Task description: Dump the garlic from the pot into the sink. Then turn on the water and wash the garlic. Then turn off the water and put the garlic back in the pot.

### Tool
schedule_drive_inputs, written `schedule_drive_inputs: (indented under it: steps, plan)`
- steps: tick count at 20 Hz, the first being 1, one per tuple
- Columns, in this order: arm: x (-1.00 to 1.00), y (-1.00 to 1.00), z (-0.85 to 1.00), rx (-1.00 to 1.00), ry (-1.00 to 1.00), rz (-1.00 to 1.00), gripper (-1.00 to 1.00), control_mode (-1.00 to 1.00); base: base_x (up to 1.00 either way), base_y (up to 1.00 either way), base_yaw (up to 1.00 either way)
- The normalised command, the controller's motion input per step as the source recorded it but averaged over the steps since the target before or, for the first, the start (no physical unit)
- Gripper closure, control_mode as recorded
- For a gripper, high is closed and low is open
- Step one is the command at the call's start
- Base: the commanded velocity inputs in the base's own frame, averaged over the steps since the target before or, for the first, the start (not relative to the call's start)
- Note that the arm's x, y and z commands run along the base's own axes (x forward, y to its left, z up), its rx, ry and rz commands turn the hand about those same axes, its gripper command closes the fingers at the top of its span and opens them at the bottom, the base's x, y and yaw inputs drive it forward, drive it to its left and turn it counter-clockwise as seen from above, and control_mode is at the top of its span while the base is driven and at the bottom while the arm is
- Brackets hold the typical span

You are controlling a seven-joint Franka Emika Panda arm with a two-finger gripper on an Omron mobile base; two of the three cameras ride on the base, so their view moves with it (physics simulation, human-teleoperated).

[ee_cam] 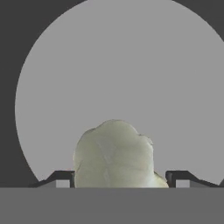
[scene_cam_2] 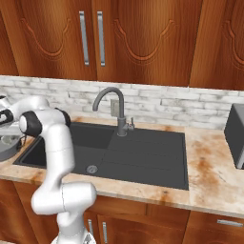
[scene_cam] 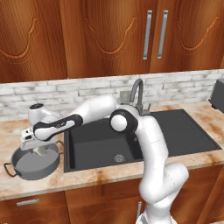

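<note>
Garlic (ee_cam: 114, 153) sits inside the pot (scene_cam: 33, 164) at the worktop's left edge, between our gripper (ee_cam: 118, 180) tips, jaws closed, holding it. We judge it light, firm, lumpy; grip across its middle

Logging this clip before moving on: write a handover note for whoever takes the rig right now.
Gripper: down inside the pot, fingers either side of the garlic, closed on it.
Pot: on the counter left of the sink.
Faucet: no water running.
Done or not: can't tell whether the garlic has been washed yet.
Left if unwashed: dump, wash, water off, return garlic.
</note>
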Motion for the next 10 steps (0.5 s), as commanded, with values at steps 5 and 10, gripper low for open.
schedule_drive_inputs:
  steps: [5,10]
  plan:
    - [-0.12,0.15,-0.14,-0.06,0.03,0.00,-1.00,-1.00,0.00,0.00,0.00]
    - [-0.95,-0.67,0.13,0.03,-0.18,0.00,-1.00,-1.00,0.00,0.00,0.00]
